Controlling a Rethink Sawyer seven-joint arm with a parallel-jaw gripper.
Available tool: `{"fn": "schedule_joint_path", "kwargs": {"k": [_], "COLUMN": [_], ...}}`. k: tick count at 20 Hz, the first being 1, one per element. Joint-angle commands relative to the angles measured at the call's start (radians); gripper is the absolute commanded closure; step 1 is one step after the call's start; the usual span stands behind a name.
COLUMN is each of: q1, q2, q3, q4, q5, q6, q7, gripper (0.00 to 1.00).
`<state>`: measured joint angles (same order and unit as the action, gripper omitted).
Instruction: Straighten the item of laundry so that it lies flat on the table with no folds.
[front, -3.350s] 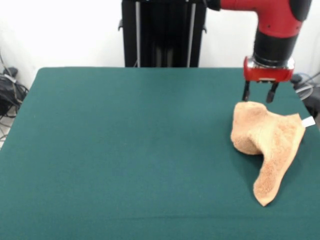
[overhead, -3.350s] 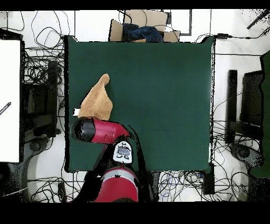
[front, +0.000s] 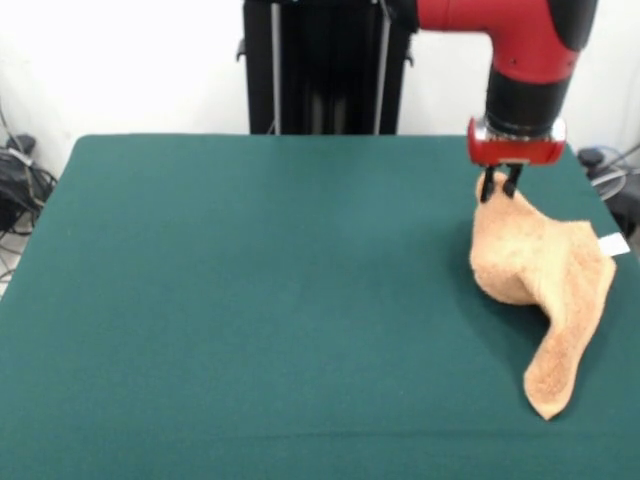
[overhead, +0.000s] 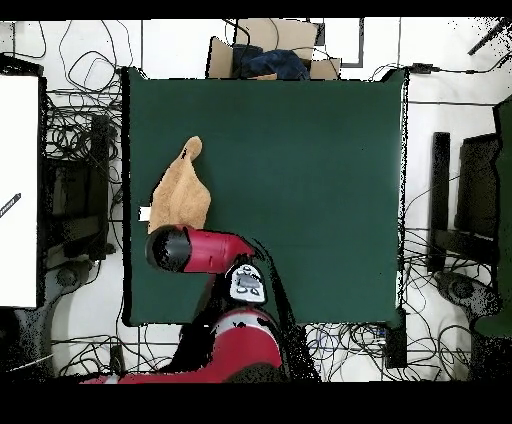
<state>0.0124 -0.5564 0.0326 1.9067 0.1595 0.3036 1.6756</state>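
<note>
The orange-tan towel (front: 540, 280) lies bunched and folded at the right side of the dark green table (front: 260, 300), with a long tail running toward the front edge and a white tag (front: 613, 244) at its right. My gripper (front: 499, 187) is shut on the towel's far top corner and lifts it into a peak. In the overhead view the towel (overhead: 182, 190) lies at the table's left edge, and the red arm (overhead: 195, 250) covers the gripper.
The black pedestal (front: 328, 65) stands behind the table's far edge. Cables and boxes lie on the floor around the table (overhead: 300, 200). The towel's tag hangs at the table's edge (overhead: 145, 213).
The gripper has dropped onto the towel's far corner, closed on it and shifted a little left. The towel's top is now pulled up into a peak and its tail has shifted.
</note>
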Motion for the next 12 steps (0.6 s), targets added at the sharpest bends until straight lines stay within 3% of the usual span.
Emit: {"fn": "schedule_joint_path", "kwargs": {"k": [1, 6, 12], "q1": [-0.078, -0.158, -0.229], "q2": [-0.180, -0.212, -0.197], "q3": [0.086, 0.117, 0.137], "q4": [0.028, 0.060, -0.059], "q5": [-0.048, -0.076, -0.149], "q6": [0.252, 0.295, 0.461], "q7": [-0.002, -0.063, -0.136], "gripper": [1.00, 1.00, 1.00]}}
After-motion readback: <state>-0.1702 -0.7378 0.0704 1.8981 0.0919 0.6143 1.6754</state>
